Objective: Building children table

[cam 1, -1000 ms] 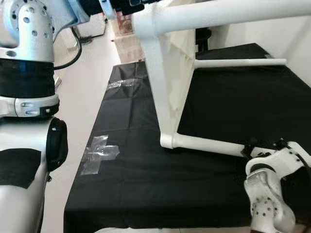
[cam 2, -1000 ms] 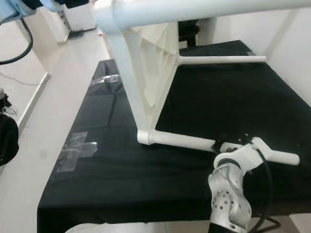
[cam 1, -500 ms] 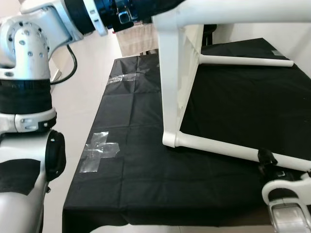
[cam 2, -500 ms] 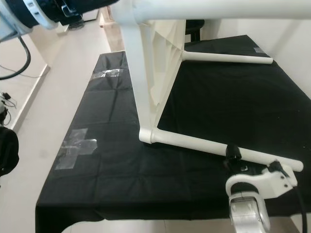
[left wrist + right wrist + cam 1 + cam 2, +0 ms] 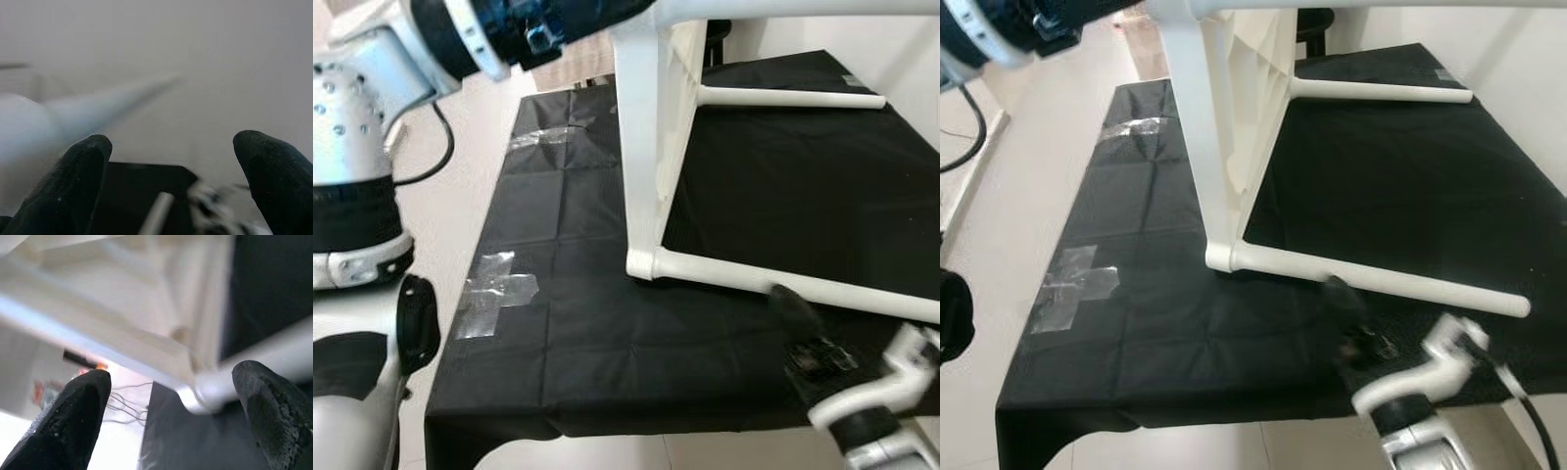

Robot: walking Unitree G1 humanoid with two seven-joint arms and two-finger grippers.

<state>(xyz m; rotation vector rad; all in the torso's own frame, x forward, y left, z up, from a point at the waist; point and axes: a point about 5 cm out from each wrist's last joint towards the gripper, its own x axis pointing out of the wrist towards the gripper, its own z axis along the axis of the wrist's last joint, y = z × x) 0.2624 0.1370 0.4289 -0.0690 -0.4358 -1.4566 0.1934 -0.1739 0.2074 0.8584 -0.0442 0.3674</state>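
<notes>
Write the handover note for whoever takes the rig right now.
Left pincer: open, raised beside the white table's top leg.
Right pincer: open, holding nothing, low by the near leg.
White children's table: on its side on the black-covered worktable, legs attached and pointing right.
Done: legs appear fitted.
Left: probably turning it upright; cannot tell if the joints are tight.

Head stereo downward; wrists along fingers [image 5: 80, 421]
</notes>
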